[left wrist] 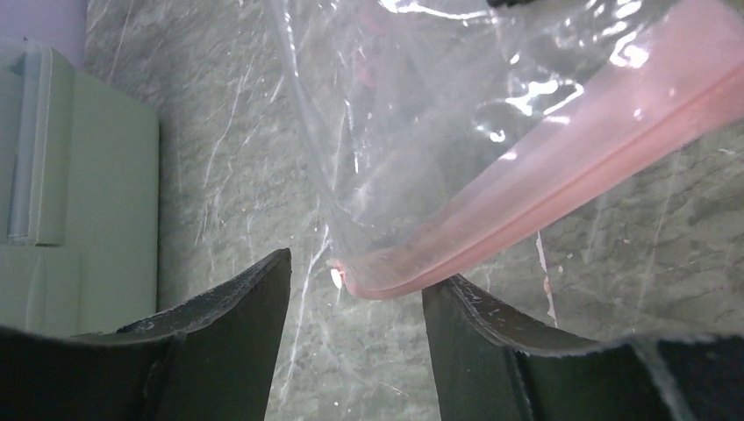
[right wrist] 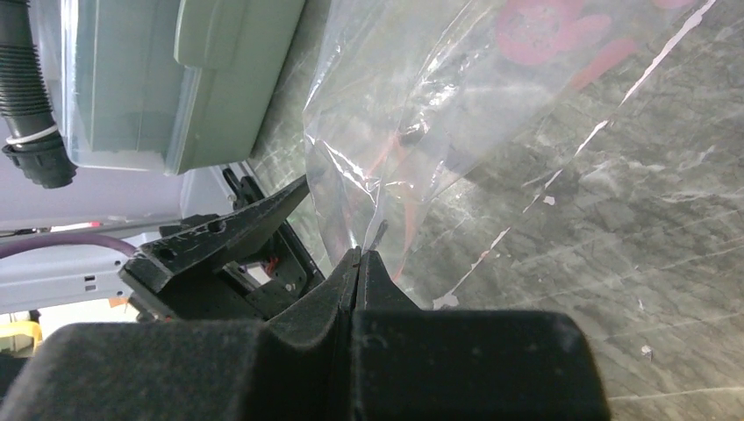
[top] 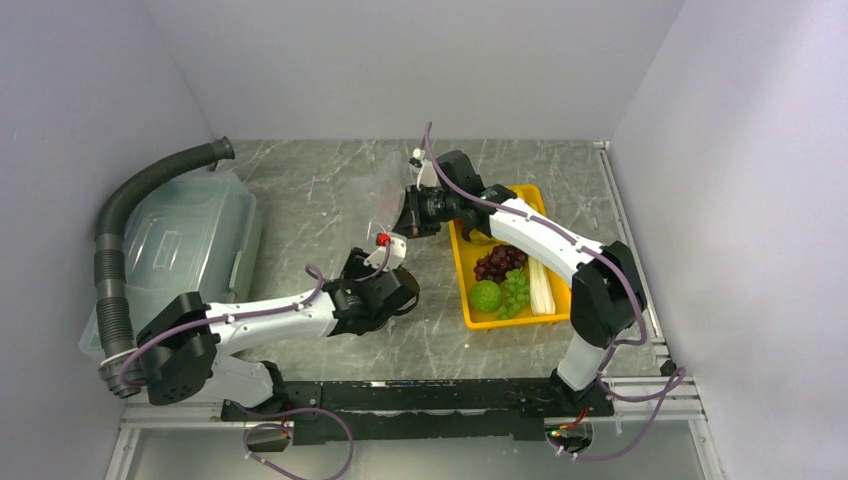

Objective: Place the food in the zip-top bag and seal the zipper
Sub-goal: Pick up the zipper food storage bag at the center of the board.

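While the right hand (right wrist: 360, 259) clamps the zip-top bag (right wrist: 439, 114) over the counter (top: 320, 200), left hand (left wrist: 355, 279) apart, straddling the zipper (left wrist: 570, 167) end.

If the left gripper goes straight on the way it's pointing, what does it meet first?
Probably the zipper end of the zip-top bag, just ahead of the left gripper between its fingers; depth unclear.
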Controlling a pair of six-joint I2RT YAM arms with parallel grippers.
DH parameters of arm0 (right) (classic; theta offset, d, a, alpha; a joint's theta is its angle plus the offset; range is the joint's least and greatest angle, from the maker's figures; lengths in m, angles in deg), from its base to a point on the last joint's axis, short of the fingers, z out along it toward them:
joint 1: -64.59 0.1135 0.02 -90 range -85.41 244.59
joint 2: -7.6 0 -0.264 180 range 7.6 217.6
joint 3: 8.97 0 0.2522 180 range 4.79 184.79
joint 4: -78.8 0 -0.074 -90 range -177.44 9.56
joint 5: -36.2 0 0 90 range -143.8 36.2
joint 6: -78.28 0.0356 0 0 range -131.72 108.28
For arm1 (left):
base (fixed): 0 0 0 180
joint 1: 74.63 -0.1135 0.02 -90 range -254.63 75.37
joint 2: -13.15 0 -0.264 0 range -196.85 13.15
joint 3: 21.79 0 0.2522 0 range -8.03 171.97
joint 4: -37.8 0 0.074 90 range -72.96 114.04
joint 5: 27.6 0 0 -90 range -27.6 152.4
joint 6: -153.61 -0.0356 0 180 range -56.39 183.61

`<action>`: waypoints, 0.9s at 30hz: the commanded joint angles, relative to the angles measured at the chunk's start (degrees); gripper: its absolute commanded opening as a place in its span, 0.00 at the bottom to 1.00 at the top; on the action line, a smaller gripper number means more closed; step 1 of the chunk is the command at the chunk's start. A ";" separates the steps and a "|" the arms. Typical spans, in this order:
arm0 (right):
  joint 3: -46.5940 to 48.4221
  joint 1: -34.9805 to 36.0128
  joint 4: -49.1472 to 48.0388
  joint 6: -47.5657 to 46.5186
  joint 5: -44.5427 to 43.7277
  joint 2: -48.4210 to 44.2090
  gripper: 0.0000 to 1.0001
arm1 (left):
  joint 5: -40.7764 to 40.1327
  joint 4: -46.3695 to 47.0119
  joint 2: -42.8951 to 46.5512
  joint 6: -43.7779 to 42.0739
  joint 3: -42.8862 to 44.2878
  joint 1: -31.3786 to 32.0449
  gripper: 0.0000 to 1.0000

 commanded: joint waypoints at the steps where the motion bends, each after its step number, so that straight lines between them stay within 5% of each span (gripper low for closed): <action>1: -0.49 -0.28 -1.66 0.61 1.70 -3.13 0.00 | -2.32 9.86 2.55 -6.70 -2.96 -0.03 0.60; 18: -2.99 -0.28 -0.97 0.45 1.81 -4.85 0.00 | 4.15 25.38 4.02 -18.56 -8.07 -5.19 0.36; 23: -3.91 -0.44 -0.87 0.32 1.43 -5.25 0.00 | 4.19 27.43 5.23 -19.49 -8.47 -5.70 0.00; 27: -4.54 -0.54 -1.04 0.43 1.33 -5.37 0.00 | 5.07 26.65 7.08 -19.24 -8.62 -5.66 0.00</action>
